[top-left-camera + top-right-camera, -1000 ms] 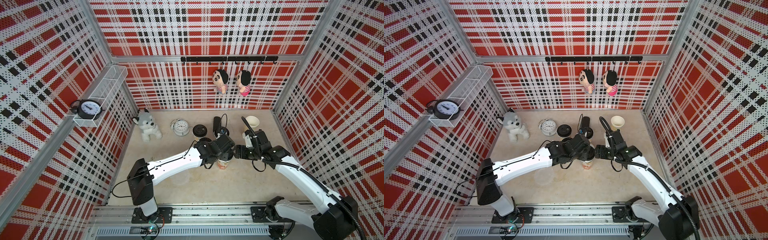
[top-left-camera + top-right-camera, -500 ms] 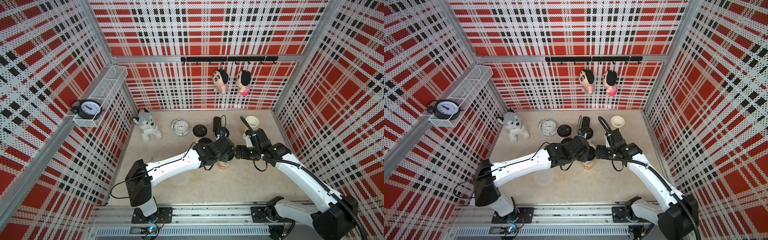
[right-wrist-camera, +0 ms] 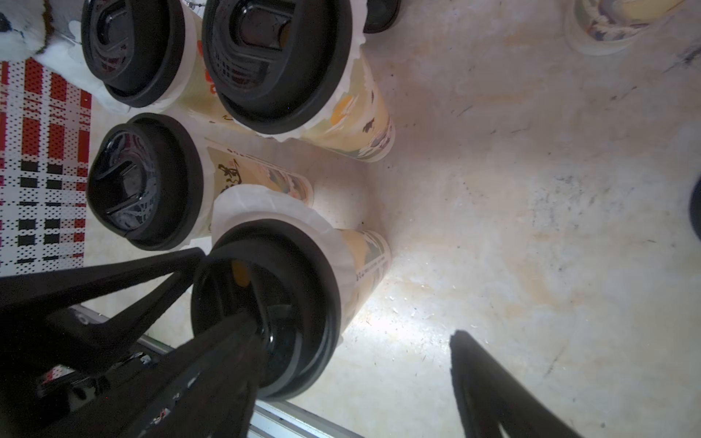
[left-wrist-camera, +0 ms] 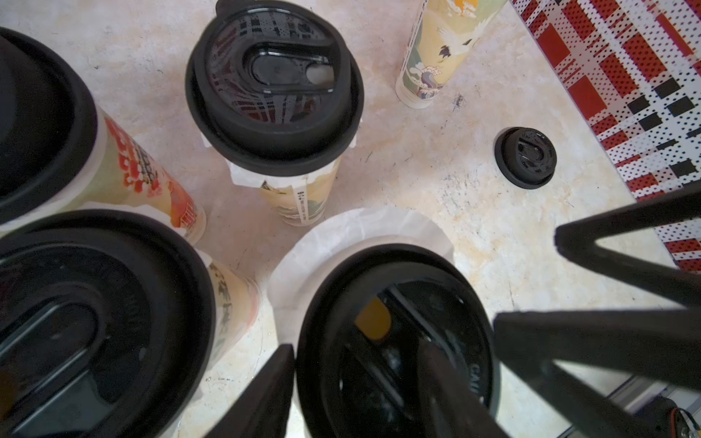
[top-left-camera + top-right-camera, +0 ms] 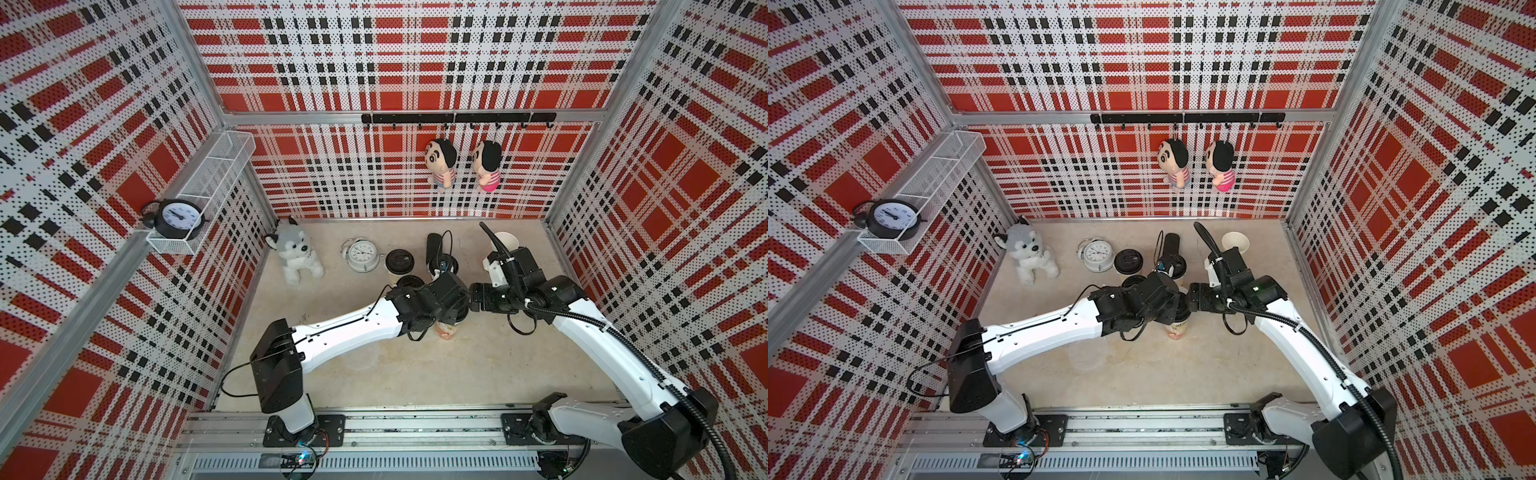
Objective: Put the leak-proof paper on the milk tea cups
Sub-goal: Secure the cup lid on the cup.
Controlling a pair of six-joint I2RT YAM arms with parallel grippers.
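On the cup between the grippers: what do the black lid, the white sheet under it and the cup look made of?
black lid: moulded plastic, semi-gloss; it carries soft reflections and crisp raised ridges.
white sheet: thin paper, matte, perhaps waxed; its crinkled edge flares out below the lid.
cup: printed paper, probably matte; whether it is coated cannot be told.

Both top views are bright and sharp, with soft, even light and only faint shadows. The checked walls (image 5: 104,166) bend and stretch toward the picture edges. In the wrist views, the gripper fingers close to the camera look dark and blurry, unlike the black lid (image 4: 333,303). Beside that lid's cup (image 3: 368,258), the desk (image 3: 417,303) glows white with glare.
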